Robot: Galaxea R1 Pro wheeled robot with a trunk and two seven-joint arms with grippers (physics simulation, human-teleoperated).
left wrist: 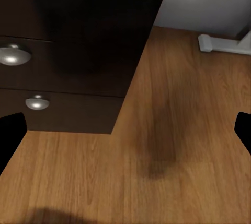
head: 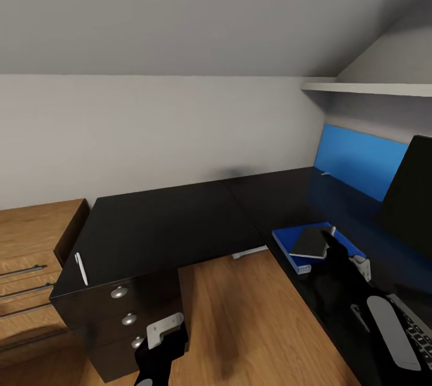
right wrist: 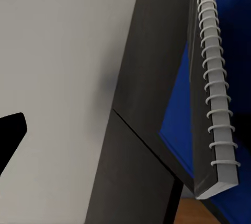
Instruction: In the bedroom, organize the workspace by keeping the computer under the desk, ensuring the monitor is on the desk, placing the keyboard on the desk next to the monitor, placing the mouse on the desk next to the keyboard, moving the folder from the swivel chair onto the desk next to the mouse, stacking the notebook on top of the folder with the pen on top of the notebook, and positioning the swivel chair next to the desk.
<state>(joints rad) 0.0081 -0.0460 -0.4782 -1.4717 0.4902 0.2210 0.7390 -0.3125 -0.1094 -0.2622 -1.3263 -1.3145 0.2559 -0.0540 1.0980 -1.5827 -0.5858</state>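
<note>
A black L-shaped tabletop [head: 168, 224] fills the corner of a room with a sloped ceiling. On its right wing a blue folder [head: 288, 242] lies flat, and a grey spiral-bound notebook [head: 311, 243] rests on top of it. The monitor [head: 411, 194] stands further along that wing, and part of a keyboard [head: 417, 329] shows at the near right edge.

The stacking looks nearly done: folder down, notebook on it. The pen [head: 80, 268] is the missing piece. It lies on the left wing near the front edge, above the drawers with round silver knobs [head: 119, 292], well apart from the stack.

The right tool [head: 336, 251] sits just beside the notebook; the right wrist view shows the notebook's wire spine [right wrist: 212, 78] close up over blue cover. One dark fingertip shows there, but I cannot tell whether this tool is released or clenched.

The left tool [head: 165, 332] hangs low in front of the drawers, released, with both fingertips [left wrist: 10, 135] spread wide over bare wood floor [left wrist: 157, 130], grasping nothing.

The next move probably calls for raising the left tool to the tabletop, pinching the thin pen, and carrying it across to the notebook.

All three drawers appear closed, so their contents are hidden. A light-wood chest [head: 30, 242] stands to the left, drawers also closed.
</note>
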